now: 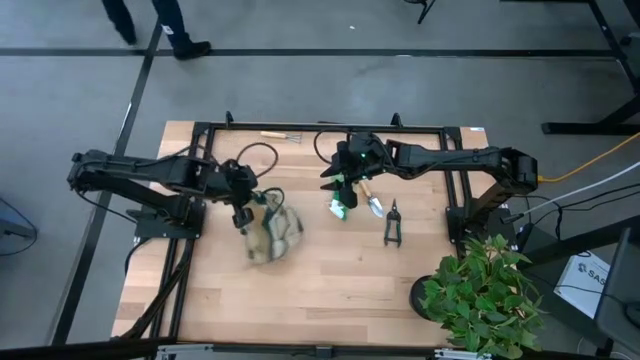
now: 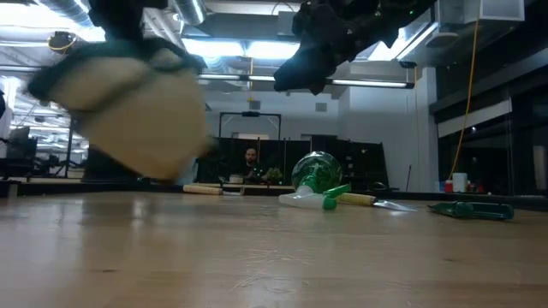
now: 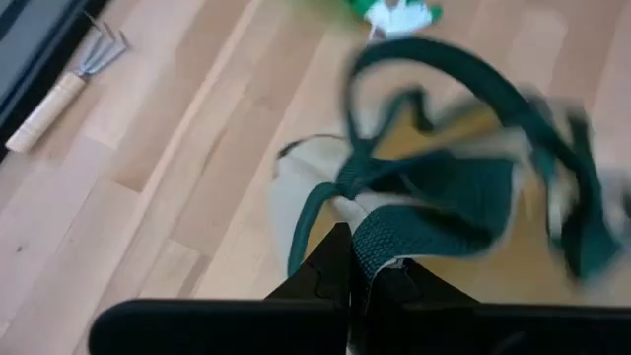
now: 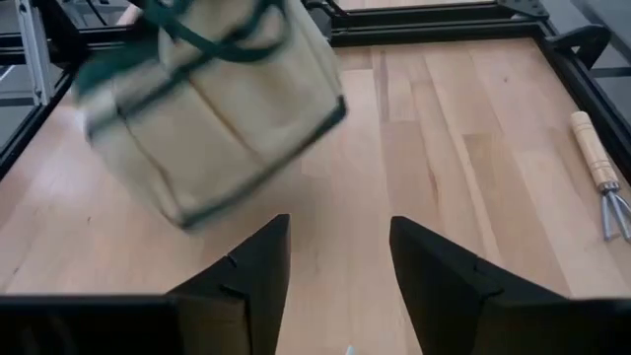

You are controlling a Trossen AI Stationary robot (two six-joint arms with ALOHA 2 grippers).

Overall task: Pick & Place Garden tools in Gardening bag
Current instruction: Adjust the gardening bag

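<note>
The gardening bag (image 1: 270, 233) hangs clear of the tabletop (image 1: 320, 290), left of centre, held by a handle in the left pincer (image 1: 241, 214). To its right, the spray bottle (image 1: 339, 207), trowel (image 1: 371, 199) and pruning shears (image 1: 392, 223) lie side by side under and beside the right pincer (image 1: 341, 178). The rake (image 1: 279, 135) lies at the far edge, and the potted plant (image 1: 480, 292) stands at the near right corner.

No legible text, brand, number or sign in any view. A white box (image 1: 598, 275) on the floor beside the light wooden surface (image 1: 320, 270) carries dark lettering, too small to read.
</note>
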